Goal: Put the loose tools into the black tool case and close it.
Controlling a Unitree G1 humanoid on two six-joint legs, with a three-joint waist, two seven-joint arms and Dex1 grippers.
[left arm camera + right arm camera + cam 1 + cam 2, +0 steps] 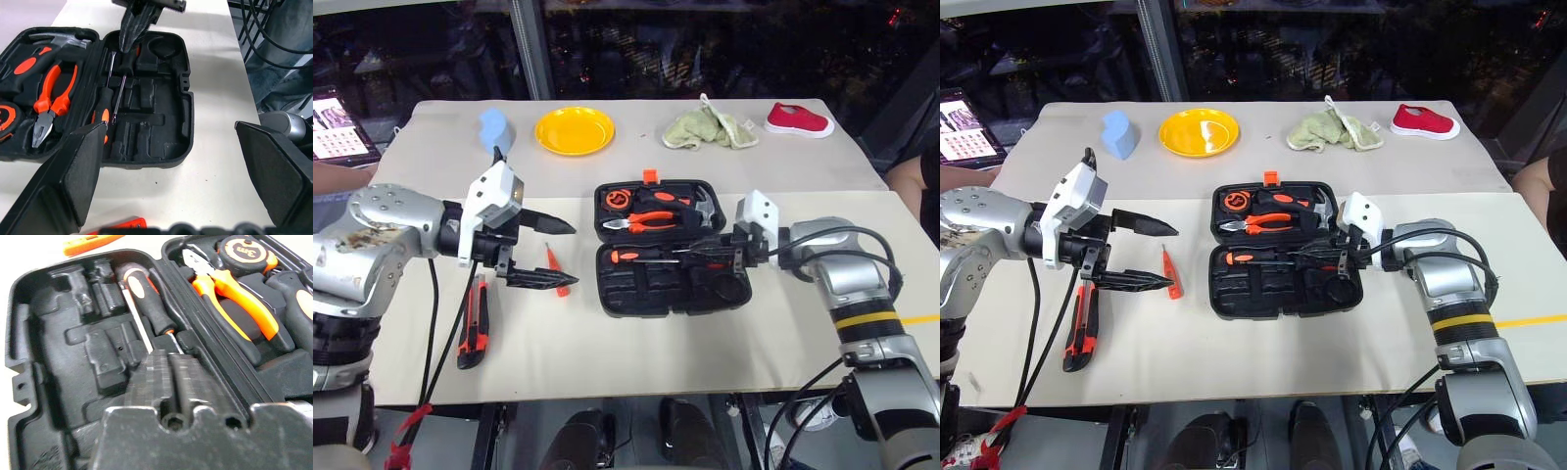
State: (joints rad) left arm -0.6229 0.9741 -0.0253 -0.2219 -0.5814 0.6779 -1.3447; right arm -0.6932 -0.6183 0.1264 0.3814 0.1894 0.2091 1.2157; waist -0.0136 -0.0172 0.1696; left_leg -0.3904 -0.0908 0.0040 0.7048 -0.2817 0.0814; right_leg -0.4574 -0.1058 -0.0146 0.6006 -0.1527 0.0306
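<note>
The black tool case (673,258) lies open mid-table, two screwdrivers (146,298) in its near half. The right gripper (700,255) is clenched over them, seemingly empty. The left gripper (543,253) hangs spread above the tester screwdriver (556,270) and utility knife (474,328).

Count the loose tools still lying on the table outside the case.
2. The utility knife lies near the table's front left edge, and the slim orange tester lies between it and the case, under the left gripper. The arms may hide others.
</note>
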